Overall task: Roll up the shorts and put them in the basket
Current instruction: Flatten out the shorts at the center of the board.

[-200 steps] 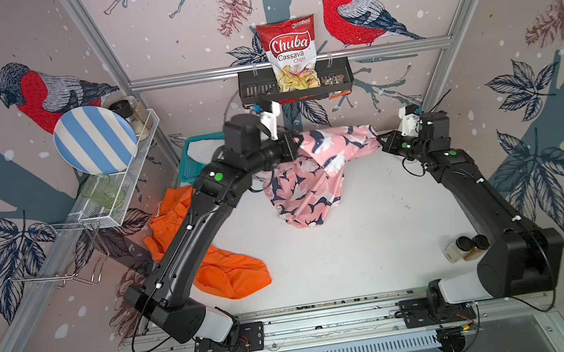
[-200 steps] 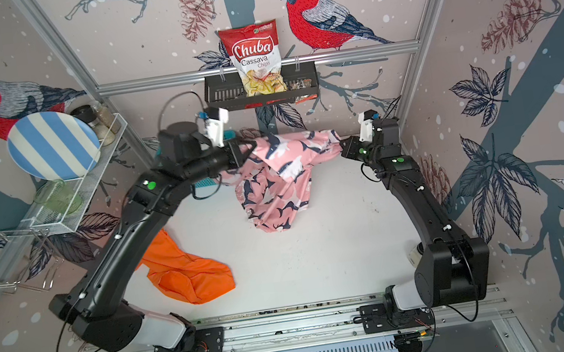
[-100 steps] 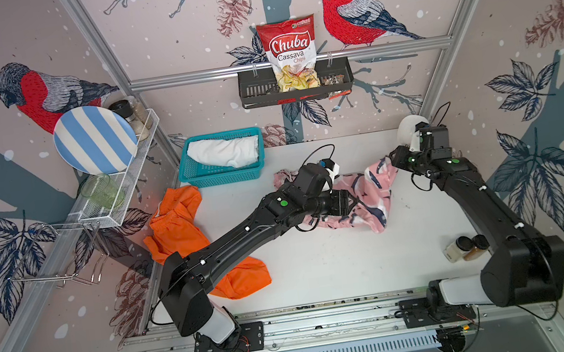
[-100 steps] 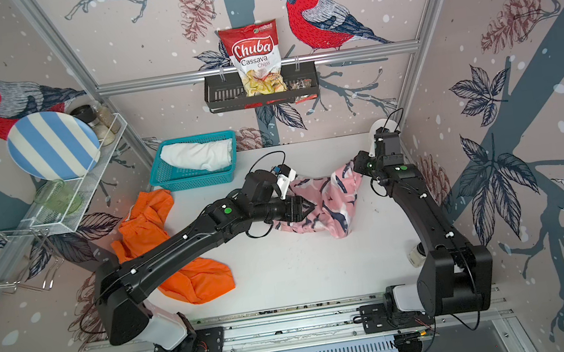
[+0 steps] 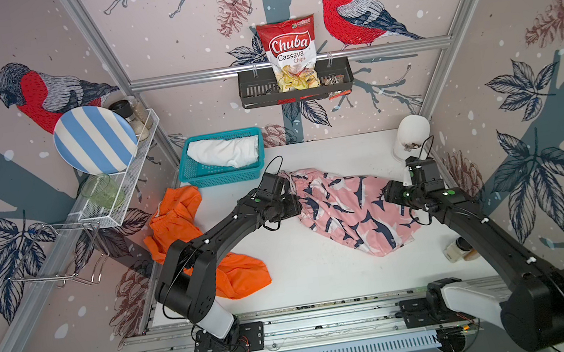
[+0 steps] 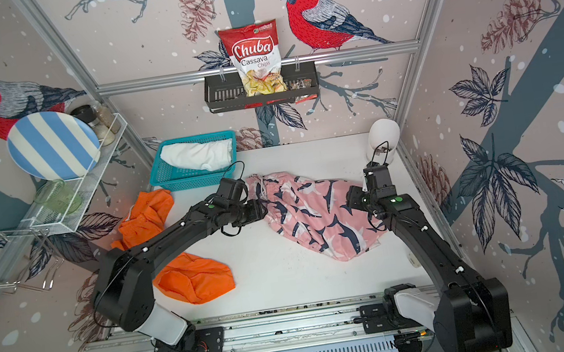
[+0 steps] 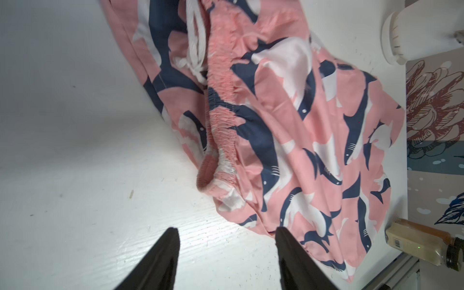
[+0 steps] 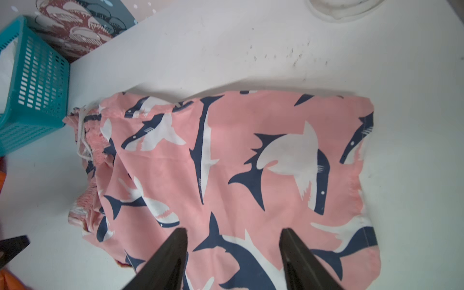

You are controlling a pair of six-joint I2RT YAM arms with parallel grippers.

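Enclosed on three sides by pale pink wallpaper [image 5: 181, 42] with bullfinches, pine cones and leaves.
Framed in aluminium rails [image 5: 204, 76], floored with a white worktop [image 5: 323, 275], hung with a black rack [image 5: 258, 89] at the back and a wire shelf [image 5: 132, 178] at the left.

left arm [image 5: 208, 242] reaching toward 1 o'clock, left gripper [image 7: 226, 229] jaws parted, right arm [image 5: 472, 226] reaching toward 11 o'clock, right gripper [image 8: 234, 229] jaws parted
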